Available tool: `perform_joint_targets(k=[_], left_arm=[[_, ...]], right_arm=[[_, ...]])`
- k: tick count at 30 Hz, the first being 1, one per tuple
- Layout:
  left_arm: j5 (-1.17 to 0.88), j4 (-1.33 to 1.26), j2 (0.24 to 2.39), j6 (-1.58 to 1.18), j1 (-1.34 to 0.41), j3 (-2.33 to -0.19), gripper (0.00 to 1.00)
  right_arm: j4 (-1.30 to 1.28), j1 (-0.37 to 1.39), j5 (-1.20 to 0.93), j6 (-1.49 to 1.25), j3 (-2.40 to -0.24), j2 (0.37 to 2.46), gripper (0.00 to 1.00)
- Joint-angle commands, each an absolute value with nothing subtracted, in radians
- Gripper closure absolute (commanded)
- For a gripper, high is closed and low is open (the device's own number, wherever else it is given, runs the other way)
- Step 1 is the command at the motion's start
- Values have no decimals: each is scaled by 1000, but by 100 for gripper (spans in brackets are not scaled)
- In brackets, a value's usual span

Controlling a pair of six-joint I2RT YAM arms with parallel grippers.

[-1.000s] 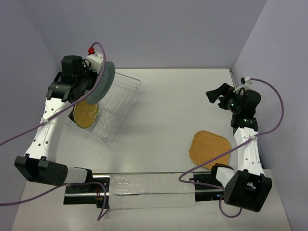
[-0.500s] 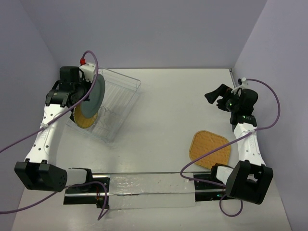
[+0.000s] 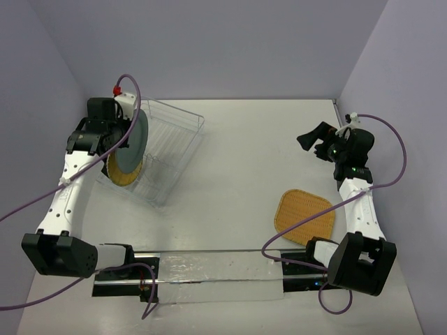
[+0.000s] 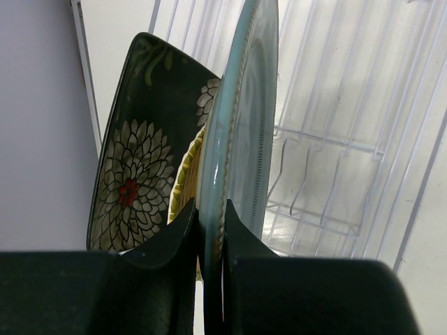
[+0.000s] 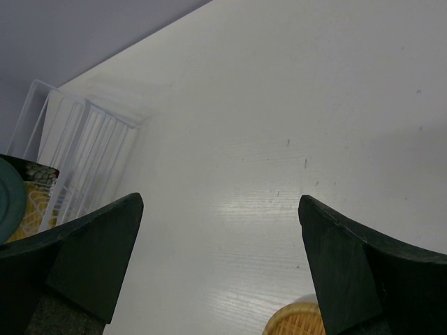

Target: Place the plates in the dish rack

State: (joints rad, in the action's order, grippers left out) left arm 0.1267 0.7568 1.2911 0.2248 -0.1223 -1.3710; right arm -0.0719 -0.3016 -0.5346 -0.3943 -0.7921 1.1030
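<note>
left pincer [image 4: 209,213] clamped on rim of teal-grey plate [image 4: 246,125], upright in dish rack [image 3: 176,138], far-left corner of desk [image 3: 244,160] | black flowered plate [image 4: 133,174] and yellow woven plate [image 4: 184,180] racked beside it | orange-yellow woven plate [image 3: 304,216] flat near right edge | right pincer [image 5: 218,209] gaping wide, empty

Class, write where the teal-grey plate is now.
Top view, far left: the teal-grey plate stands on edge in the left gripper at the dish rack's left end, beside the yellow woven plate.
</note>
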Motion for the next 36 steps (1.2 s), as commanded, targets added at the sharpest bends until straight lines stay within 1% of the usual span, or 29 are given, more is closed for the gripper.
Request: perform_joint_targets(k=[1,8,17,22,32,36], left_arm=[[141,628,1290,231,-115,-1373,100],[92,626,1289,279,-116,-1355,100],[129,648,1311,261,-115,-1361,100],[152,680,1366,232,-115,-1351,100],[149,710,1442,258,-115,-1365,100],[149,716,1440,278,-117,-1338,95]], right_arm=[[-63,-307,-528,-373,-804,1104,0],[-68,-306,-515,-370,-805,1098,0],[-74,-307,-503,-373,-805,1105,0],[-75,-307,-495,-370,-804,1105,0],[-80,-307,-489,-368,-807,1108,0],[-81,-308,-485,-365,-808,1108,0]])
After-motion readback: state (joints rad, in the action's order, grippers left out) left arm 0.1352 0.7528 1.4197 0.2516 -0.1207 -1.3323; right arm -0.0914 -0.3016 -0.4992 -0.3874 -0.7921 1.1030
